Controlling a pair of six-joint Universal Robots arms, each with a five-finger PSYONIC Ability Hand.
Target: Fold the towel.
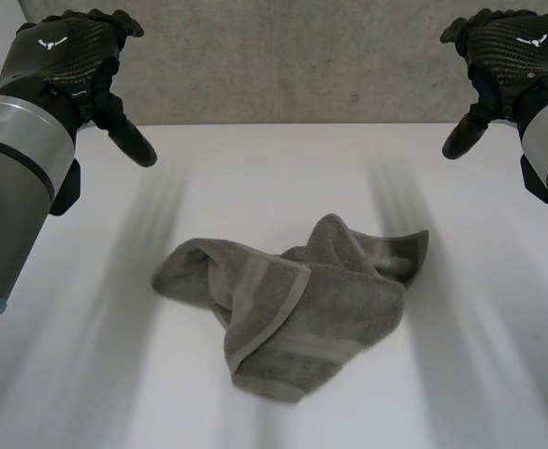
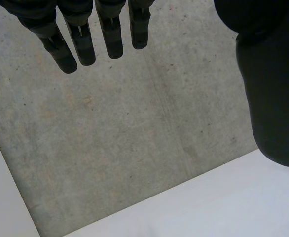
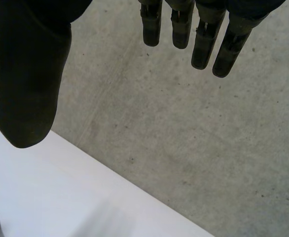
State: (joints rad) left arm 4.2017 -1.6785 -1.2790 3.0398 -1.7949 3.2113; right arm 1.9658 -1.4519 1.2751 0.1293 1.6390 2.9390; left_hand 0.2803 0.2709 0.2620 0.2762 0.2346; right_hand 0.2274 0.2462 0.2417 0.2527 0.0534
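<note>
From the head view I see the crumpled grey terry towel (image 1: 288, 313) lying in a loose heap in the middle of the white table (image 1: 255, 168), with one banded hem turned up across its top. My wrist views look elsewhere. They look past my fingertips at the grey concrete surface (image 2: 134, 138) beyond the table, where the table's far edge cuts across as a straight white line.

Bare tabletop lies on every side of the towel, so there is open room to its left, to its right and in front of it.

My left hand (image 1: 68, 56) hangs high over the far left of the table, and my right hand (image 1: 512, 47) over the far right. Both are well apart from the towel. In each wrist view my fingers (image 2: 83, 44) reach out straight, with the thumb (image 2: 272, 98) set wide of them. Both hands are released, holding and touching nothing.
</note>
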